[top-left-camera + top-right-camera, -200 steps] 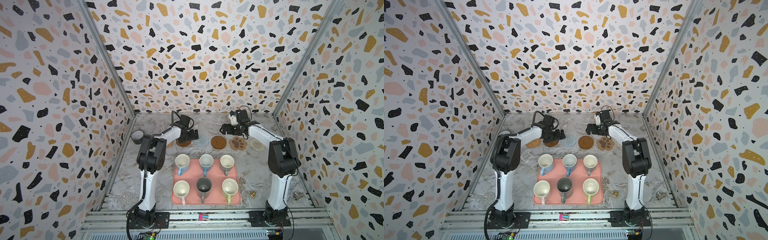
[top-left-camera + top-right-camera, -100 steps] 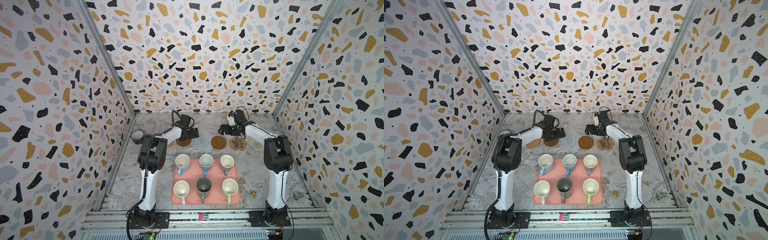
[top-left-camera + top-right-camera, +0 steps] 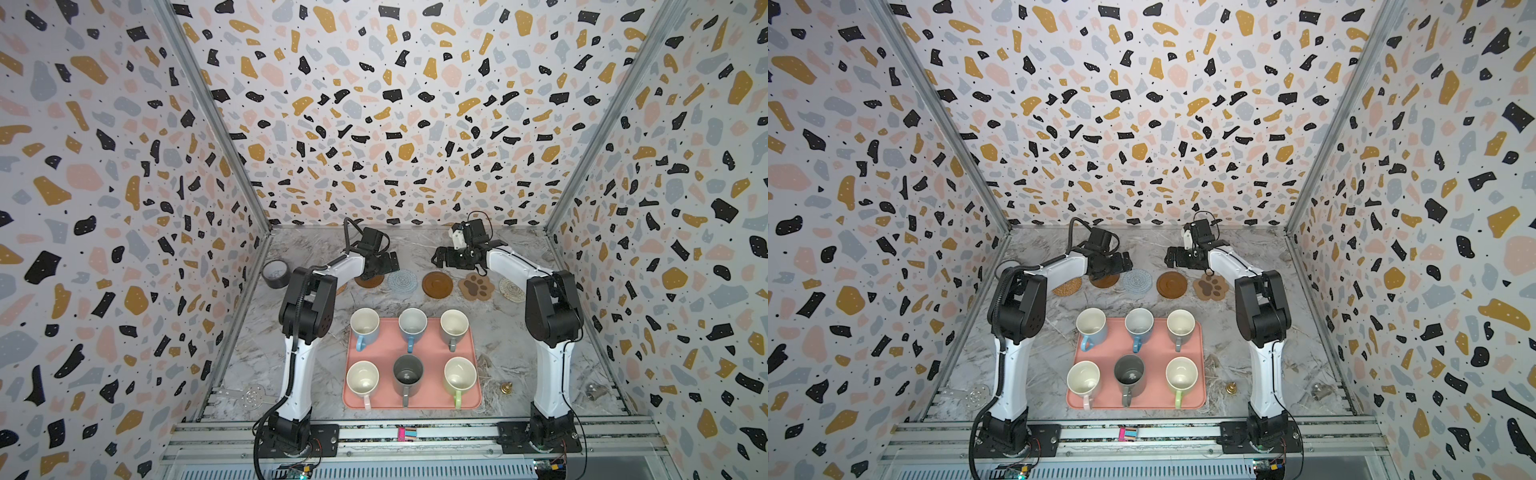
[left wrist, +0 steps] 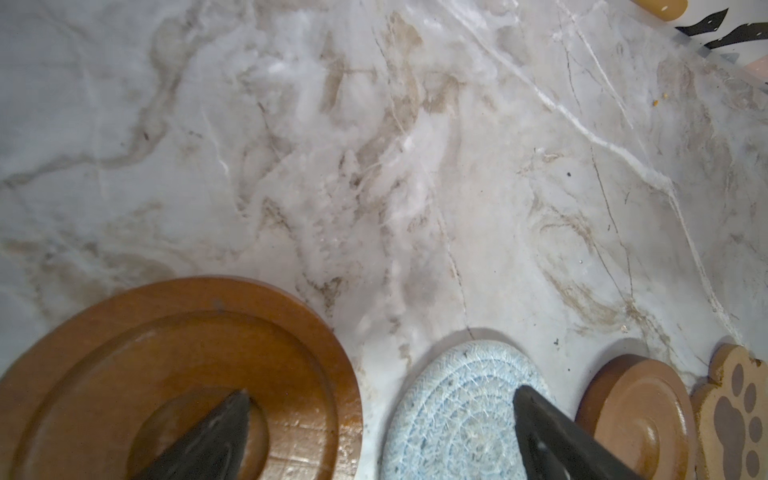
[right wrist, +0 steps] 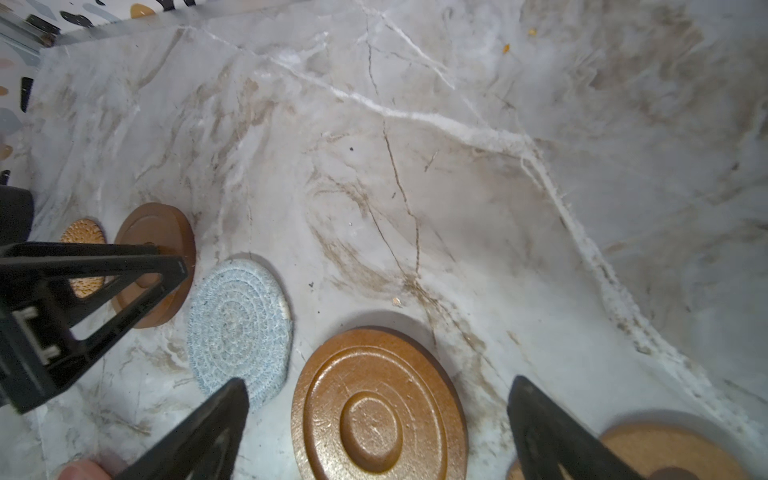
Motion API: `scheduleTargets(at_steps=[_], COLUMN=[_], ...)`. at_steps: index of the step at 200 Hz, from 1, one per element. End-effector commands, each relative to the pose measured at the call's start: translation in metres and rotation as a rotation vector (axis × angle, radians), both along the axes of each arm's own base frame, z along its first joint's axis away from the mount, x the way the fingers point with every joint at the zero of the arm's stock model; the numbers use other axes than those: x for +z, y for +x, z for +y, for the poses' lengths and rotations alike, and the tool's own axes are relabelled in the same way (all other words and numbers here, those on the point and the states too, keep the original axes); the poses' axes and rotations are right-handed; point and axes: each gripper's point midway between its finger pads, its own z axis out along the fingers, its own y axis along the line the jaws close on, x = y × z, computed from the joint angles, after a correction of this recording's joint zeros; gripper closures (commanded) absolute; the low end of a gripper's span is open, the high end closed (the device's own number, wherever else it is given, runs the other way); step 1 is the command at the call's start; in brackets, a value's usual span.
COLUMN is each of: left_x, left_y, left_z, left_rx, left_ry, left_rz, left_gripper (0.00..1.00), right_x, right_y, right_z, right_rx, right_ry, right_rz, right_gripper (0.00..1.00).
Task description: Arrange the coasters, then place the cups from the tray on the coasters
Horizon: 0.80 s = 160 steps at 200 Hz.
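Marble desk [image 3: 316, 249] inside a terrazzo-patterned enclosure, seen in both top views.

Far side: the coasters in a single row. From left to right: tan rattan round [image 3: 1067, 286], first brown wooden disc [image 3: 1104, 280], pale blue round [image 3: 402, 281], second brown wooden disc [image 3: 437, 284], tan paw [image 3: 476, 286], cream round [image 3: 511, 287].

Nearer the arm bases: salmon-pink tray [image 3: 471, 345] carrying all six cups upright, in two rows of three.
- Rear row: light blue cup [image 3: 364, 326], deeper blue cup [image 3: 412, 325], grey-beige cup [image 3: 454, 325].
- Front row: pale pink cup [image 3: 363, 377], dark grey cup [image 3: 407, 372], light green cup [image 3: 460, 375].

Left fingers [image 4: 216, 432] spread wide and empty, low over the row. In the left wrist view, one tip above the first brown wooden disc, the other above the pale blue round; contact not discernible.

Right fingers [image 5: 552, 428] likewise spread wide and empty, straddling the second brown wooden disc from above in the right wrist view.

Dark grey tape roll [image 3: 275, 273] on the desk near the left wall, well apart from the row.
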Motion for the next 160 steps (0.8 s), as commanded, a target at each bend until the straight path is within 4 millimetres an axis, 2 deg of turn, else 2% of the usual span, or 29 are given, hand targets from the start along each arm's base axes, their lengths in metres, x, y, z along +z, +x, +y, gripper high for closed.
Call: scheduleTargets(at_steps=[1,59,160], left_x=[-0.033,-0.035,-0.035], left_y=[-0.003,0.016,0.053], left_z=[0.007,0.015,0.017], left_rx=[0.024,0.077,0.123], left_ry=[0.020,0.012,-0.024], left_rz=[0.070,0.035,-0.016], left_gripper=[0.00,0.00,0.00], right_x=[0.016,0.013,0.011], right_y=[0.006,0.000,-0.005], right_z=[0.006,0.007,0.008], right_rx=[0.019,0.031,0.044], right_ry=[0.014,0.006,-0.008], right_rz=[-0.030,-0.030,-0.028], right_gripper=[0.01,0.01,0.01])
